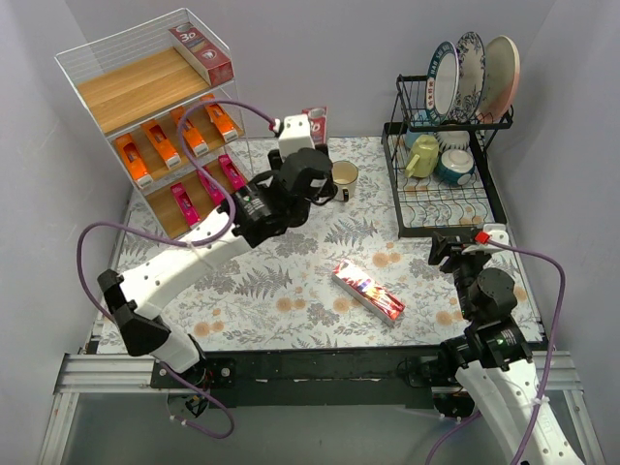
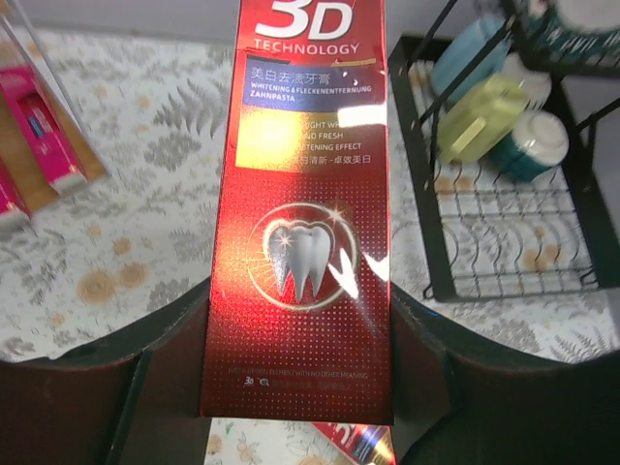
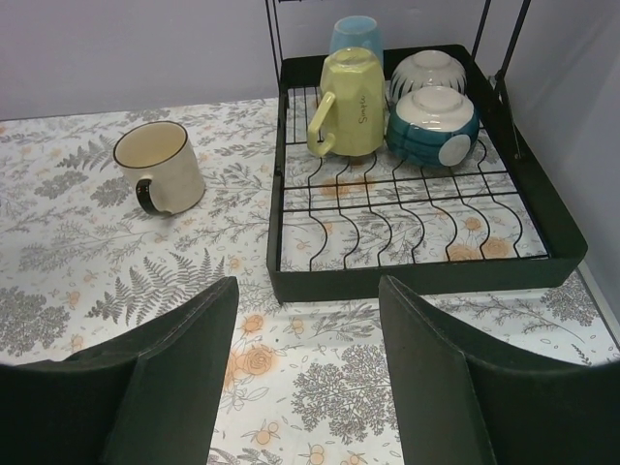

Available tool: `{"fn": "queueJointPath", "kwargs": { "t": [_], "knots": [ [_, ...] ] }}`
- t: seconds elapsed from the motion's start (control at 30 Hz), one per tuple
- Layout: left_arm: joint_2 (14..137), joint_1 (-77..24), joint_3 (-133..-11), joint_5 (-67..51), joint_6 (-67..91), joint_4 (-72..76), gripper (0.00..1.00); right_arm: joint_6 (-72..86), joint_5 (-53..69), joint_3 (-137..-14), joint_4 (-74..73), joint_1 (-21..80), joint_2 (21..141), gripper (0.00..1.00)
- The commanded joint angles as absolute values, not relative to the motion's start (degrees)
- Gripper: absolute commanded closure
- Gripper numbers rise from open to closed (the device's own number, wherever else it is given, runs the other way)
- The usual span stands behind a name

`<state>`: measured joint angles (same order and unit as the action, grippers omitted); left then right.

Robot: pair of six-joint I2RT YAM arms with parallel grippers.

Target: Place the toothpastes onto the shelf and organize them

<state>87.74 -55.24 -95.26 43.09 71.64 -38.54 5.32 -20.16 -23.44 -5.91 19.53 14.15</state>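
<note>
— Which step is this?
— Shelving, it seems: the left gripper [image 2: 300, 334] is clamped on a dark red 3D carton [image 2: 310, 242] beside the shelf [image 1: 145, 92]. Next it likely goes up by the top-tier carton [image 1: 201, 53].
— And the rest?
— Orange cartons [image 1: 160, 143] on the middle tier, pink cartons [image 1: 231, 172] below, a loose carton [image 1: 368, 291] on the tabletop [image 1: 291, 281]. The right gripper [image 3: 305, 358] is apart and empty.

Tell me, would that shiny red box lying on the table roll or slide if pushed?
The red carton probably won't roll: it lies flat-sided on the table. Its glossy surface suggests it may slide easily. It looks like stiff cardboard, though hard squeezing might dent it.
</note>
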Motion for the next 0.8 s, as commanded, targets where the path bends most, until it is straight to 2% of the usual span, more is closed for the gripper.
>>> {"fn": "queueJointPath", "kwargs": {
  "t": [0.0, 0.1, 0.23, 0.43, 0.77],
  "knots": [
    [86.9, -55.1, -108.6, 50.2, 63.0, -46.7, 0.61, 4.8, -19.2, -23.6, -4.3, 19.8, 15.1, 0.32],
    [90.0, -54.8, -118.7, 55.4, 59.0, -49.7, 0.60, 4.9, -18.5, -23.6, -4.3, 19.9, 15.8, 0.32],
    [89.5, -50.7, -122.9, 57.7, 50.6, -44.1, 0.60, 5.0, -18.5, -23.6, -4.1, 19.9, 15.9, 0.32],
    [88.8, -39.0, -124.0, 51.7, 49.3, -42.4, 0.61, 5.1, -18.1, -23.5, -4.0, 20.1, 15.4, 0.32],
    [89.5, -27.4, -125.5, 44.7, 51.2, -41.0, 0.62, 5.0, -18.3, -23.1, -3.4, 20.6, 13.9, 0.32]
  ]
}}
